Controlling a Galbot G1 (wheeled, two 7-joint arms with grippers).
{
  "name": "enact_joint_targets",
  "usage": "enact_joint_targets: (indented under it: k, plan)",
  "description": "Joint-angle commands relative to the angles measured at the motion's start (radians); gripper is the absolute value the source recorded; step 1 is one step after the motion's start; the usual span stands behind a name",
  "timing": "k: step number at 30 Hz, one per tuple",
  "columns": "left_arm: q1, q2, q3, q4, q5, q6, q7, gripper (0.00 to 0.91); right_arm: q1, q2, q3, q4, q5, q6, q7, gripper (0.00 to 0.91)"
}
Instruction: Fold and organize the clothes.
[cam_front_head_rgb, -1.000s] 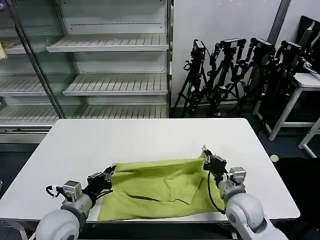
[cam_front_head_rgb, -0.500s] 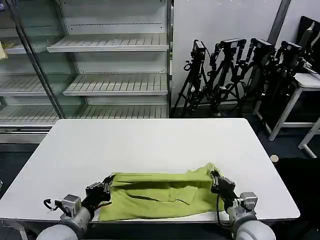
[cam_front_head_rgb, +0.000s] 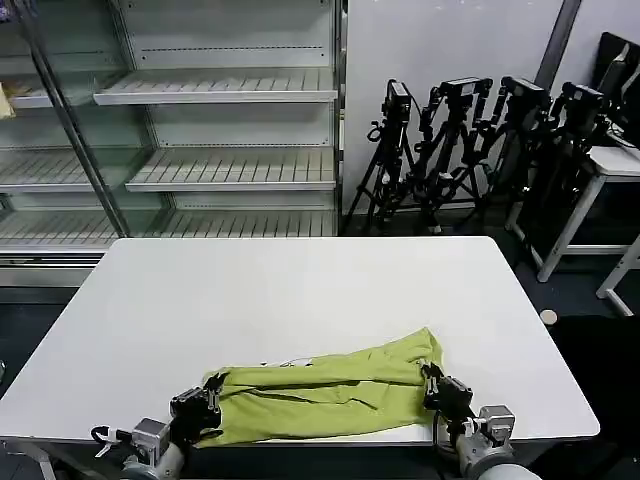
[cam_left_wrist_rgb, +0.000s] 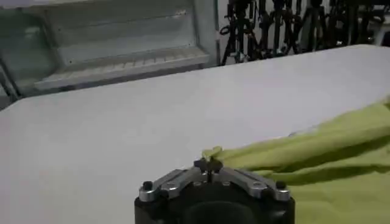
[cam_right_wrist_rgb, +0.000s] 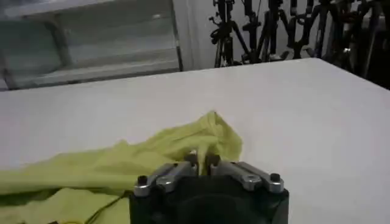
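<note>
A lime yellow-green T-shirt (cam_front_head_rgb: 320, 394) lies bunched in a long strip along the near edge of the white table (cam_front_head_rgb: 300, 290). At the strip's left end my left gripper (cam_front_head_rgb: 209, 401) is shut on a small tuft of the cloth (cam_left_wrist_rgb: 212, 152). At its right end my right gripper (cam_front_head_rgb: 436, 384) is shut on a fold of the shirt (cam_right_wrist_rgb: 201, 143), with fabric pinched between its fingertips. A sliver of white shows on the shirt's top edge (cam_front_head_rgb: 290, 362).
Empty wire shelves in a glass-door case (cam_front_head_rgb: 210, 130) stand behind the table. Several black tripods (cam_front_head_rgb: 470, 140) lean against the wall at the back right. A white desk (cam_front_head_rgb: 610, 165) stands at the far right.
Both grippers have drawn back toward the near table edge, dragging the shirt's far edge with them. The shirt has gone from a broad spread shape to a narrow bunched strip.
</note>
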Motion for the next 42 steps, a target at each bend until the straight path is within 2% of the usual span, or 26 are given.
enact_joint_targets:
  k: [1, 6, 11, 19, 23, 32, 33, 34, 35, 36, 37, 39, 42]
  plan:
    - [0.039, -0.021, -0.023, -0.042, 0.058, -0.013, -0.004, 0.907, -0.035, 0.002, 0.019, 0.059, -0.004, -0.013, -0.001, 0.907]
    - [0.044, -0.052, -0.042, -0.105, 0.01, -0.038, -0.034, 0.907, -0.061, 0.0, 0.03, 0.097, -0.007, -0.012, 0.002, 0.907]
    - [0.064, -0.13, -0.067, -0.153, -0.096, -0.051, -0.095, 0.907, -0.089, 0.011, 0.041, 0.119, -0.015, -0.004, 0.003, 0.907]
    - [0.117, -0.249, -0.029, -0.077, -0.083, -0.098, -0.128, 0.907, -0.12, 0.022, 0.055, 0.126, -0.025, 0.008, 0.002, 0.907]
    - [0.11, -0.272, -0.004, -0.032, -0.105, -0.09, -0.123, 0.907, -0.126, 0.023, 0.058, 0.128, -0.026, 0.01, 0.003, 0.907]
    - [0.062, -0.253, 0.005, 0.035, -0.146, -0.059, -0.09, 0.907, -0.147, 0.009, 0.082, 0.136, -0.023, 0.016, 0.002, 0.907]
    - [0.059, -0.251, 0.004, 0.039, -0.153, -0.059, -0.09, 0.786, -0.149, 0.007, 0.085, 0.137, -0.022, 0.017, 0.001, 0.907]
    - [0.059, -0.251, 0.004, 0.041, -0.155, -0.059, -0.09, 0.786, -0.151, 0.004, 0.089, 0.137, -0.02, 0.018, 0.001, 0.907]
    - [0.059, -0.251, 0.004, 0.044, -0.157, -0.06, -0.09, 0.453, -0.152, 0.004, 0.094, 0.138, -0.017, 0.018, 0.001, 0.907]
    - [0.061, -0.251, 0.004, 0.046, -0.164, -0.062, -0.09, 0.373, -0.153, 0.003, 0.097, 0.139, -0.015, 0.019, 0.002, 0.907]
    - [0.062, -0.252, 0.004, 0.046, -0.166, -0.064, -0.089, 0.252, -0.153, 0.003, 0.099, 0.139, -0.014, 0.018, 0.002, 0.907]
    - [0.07, -0.253, 0.004, 0.043, -0.169, -0.068, -0.085, 0.151, -0.151, 0.002, 0.099, 0.141, -0.013, 0.019, 0.004, 0.907]
    - [0.08, -0.254, 0.001, 0.038, -0.177, -0.075, -0.081, 0.101, -0.147, 0.002, 0.096, 0.143, -0.013, 0.018, 0.006, 0.907]
